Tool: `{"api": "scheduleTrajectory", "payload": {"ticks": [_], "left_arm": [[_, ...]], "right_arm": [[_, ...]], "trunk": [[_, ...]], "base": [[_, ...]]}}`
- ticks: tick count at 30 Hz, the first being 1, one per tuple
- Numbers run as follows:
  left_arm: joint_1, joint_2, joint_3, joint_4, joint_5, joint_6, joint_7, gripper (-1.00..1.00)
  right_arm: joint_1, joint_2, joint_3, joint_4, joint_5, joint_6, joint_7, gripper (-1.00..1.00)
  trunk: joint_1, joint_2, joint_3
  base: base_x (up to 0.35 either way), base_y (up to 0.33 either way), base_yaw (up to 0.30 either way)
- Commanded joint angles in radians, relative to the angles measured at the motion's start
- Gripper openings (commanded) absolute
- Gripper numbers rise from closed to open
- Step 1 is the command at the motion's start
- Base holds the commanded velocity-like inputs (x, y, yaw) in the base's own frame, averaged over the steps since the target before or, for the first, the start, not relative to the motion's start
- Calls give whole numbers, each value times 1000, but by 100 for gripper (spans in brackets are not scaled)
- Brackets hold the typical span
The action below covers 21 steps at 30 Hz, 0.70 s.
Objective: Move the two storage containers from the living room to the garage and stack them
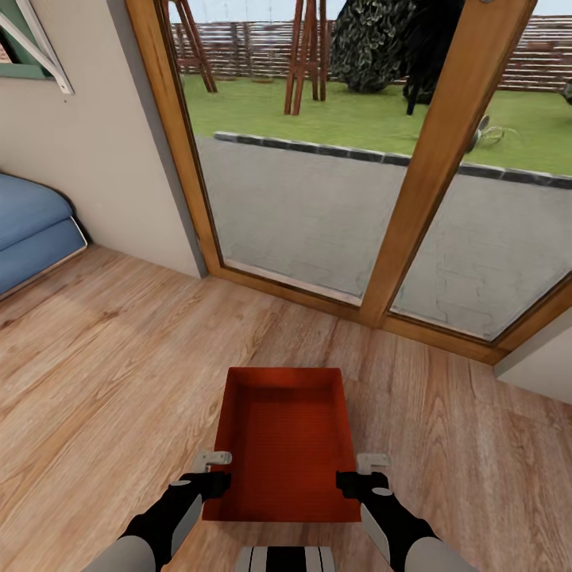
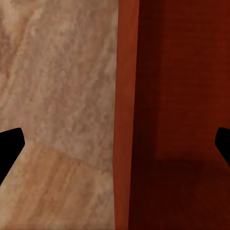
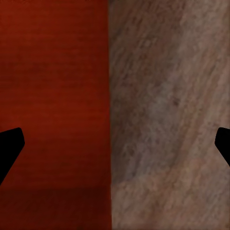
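One orange bin (image 1: 284, 441) stands on the wood floor (image 1: 103, 373) by the glass doors (image 1: 334, 159), left pincer (image 1: 213, 470) and right pincer (image 1: 359, 472) spread astride its side walls. Next: carry it to the garage.

Bin (image 1: 286, 441) centred ahead of robot, on plank floor (image 1: 103, 381). Left gripper (image 1: 213, 470) at bin's left wall, right gripper (image 1: 364, 471) at its right wall, each straddling the wall. Glass doors (image 1: 334, 199) beyond bin. Sofa (image 1: 32, 230) far left, by wall.
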Motion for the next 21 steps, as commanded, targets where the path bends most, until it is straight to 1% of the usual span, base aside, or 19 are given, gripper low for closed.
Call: {"api": "scheduleTrajectory", "payload": {"ticks": [1,21], "left_arm": [[0,0,-2,-2,4,6,4,100],[0,-2,-1,7,9,5,6,100]], "right_arm": [[0,1,-7,-1,9,3,-1,100],[0,-2,-7,-1,9,3,-1,100]], "trunk": [[0,0,-1],[0,0,-1]], "base": [[0,0,0],[0,0,0]]}}
